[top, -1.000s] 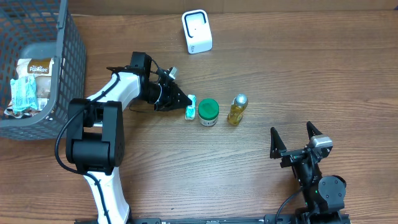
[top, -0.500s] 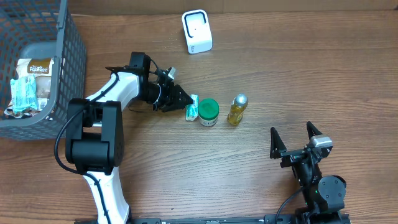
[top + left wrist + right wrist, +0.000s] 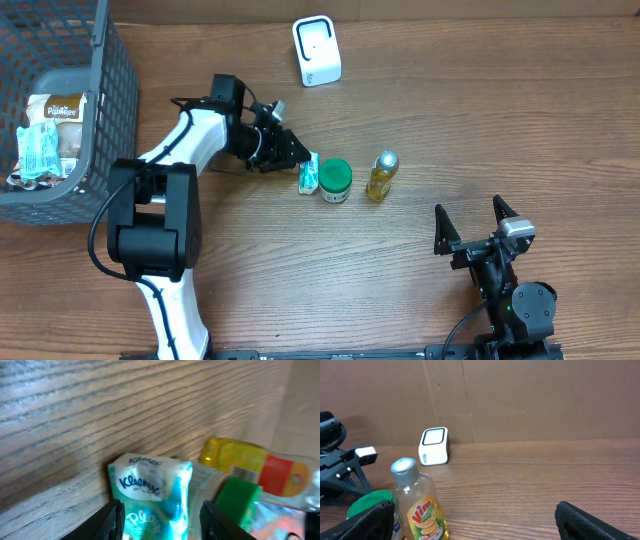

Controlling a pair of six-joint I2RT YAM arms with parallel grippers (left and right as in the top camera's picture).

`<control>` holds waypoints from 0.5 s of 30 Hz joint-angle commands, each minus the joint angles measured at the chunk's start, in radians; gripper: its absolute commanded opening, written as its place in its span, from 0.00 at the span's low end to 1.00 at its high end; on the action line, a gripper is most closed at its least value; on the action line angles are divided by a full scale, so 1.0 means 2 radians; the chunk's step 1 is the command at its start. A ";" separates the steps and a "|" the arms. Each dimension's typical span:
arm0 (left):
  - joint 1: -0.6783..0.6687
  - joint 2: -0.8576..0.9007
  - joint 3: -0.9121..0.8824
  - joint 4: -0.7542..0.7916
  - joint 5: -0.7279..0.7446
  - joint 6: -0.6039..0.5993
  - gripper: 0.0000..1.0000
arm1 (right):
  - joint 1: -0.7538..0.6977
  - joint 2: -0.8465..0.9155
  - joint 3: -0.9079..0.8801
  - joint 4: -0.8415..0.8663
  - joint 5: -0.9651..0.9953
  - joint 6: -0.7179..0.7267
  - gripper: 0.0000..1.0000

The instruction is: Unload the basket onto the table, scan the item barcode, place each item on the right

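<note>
Tissue pack (image 3: pixel 308 174) is seen at the centre of the overhead frame, stood on the bench (image 3: pixel 450 110) just left of a green-lidded jar (image 3: pixel 335 180). The left pincer (image 3: pixel 297 160) is placed at its upper left, and the right pincer (image 3: pixel 470 222), lower right, is spread wide. In the left wrist view the pack is flanked low-centre by parted fingers (image 3: pixel 112 520), released. In the right wrist view a white scanner (image 3: pixel 434 446) is shown left of centre.

Jar (image 3: pixel 335 180) crowds the tissue pack (image 3: pixel 308 174).

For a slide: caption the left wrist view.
Left gripper flanks a Kleenex pack, green-lidded jar and yellow bottle behind.
</note>
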State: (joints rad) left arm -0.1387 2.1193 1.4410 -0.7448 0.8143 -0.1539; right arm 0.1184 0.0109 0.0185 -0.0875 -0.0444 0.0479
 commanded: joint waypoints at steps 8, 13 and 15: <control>-0.044 0.000 0.007 -0.008 -0.092 -0.004 0.26 | -0.001 -0.004 -0.005 0.003 0.002 -0.004 1.00; -0.043 0.000 0.007 -0.021 -0.131 -0.006 0.04 | -0.001 -0.004 -0.005 0.003 0.002 -0.004 1.00; -0.040 0.000 0.007 -0.023 -0.131 -0.006 0.04 | -0.001 -0.004 -0.005 0.003 0.002 -0.004 1.00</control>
State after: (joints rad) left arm -0.2287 2.1193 1.4475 -0.7788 0.6453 -0.1619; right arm 0.1184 0.0109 0.0185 -0.0875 -0.0448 0.0483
